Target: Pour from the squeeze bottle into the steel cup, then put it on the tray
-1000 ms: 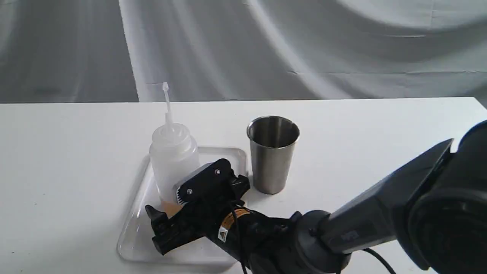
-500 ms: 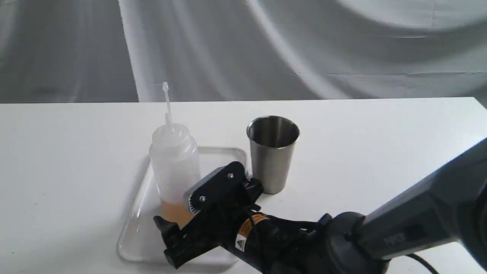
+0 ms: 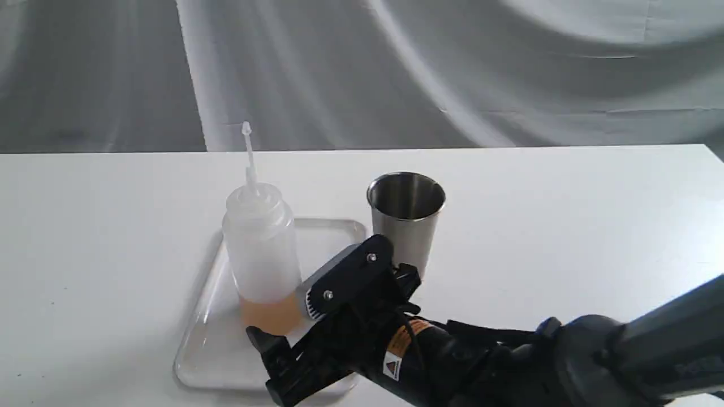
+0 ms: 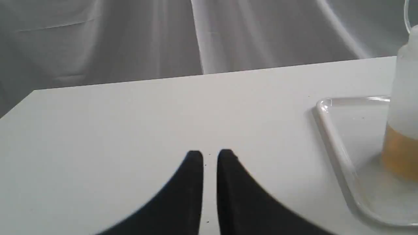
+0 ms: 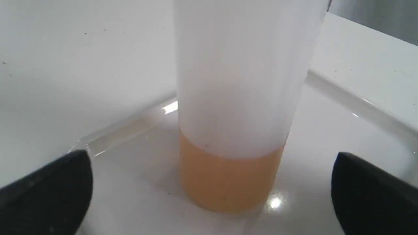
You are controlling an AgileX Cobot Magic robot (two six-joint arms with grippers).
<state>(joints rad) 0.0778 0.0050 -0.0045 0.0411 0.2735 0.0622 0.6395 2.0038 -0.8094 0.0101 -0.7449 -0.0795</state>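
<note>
We see the right gripper [image 3: 281,317] wide open and holding nothing. In the right wrist view its black fingers [image 5: 49,192] sit well to either side of the translucent whitish squeeze bottle with amber liquid [image 5: 241,81], not touching it. The bottle stands upright just ahead of the gripper, on the glossy white rectangular tray [image 3: 209,322]. The brushed steel tapered cup [image 3: 404,226] stands just beside the tray on the white table [image 3: 565,215]. The left gripper [image 4: 210,155] hovers over bare table, its jaws nearly together and gripping nothing, with the bottle well off to one side.
</note>
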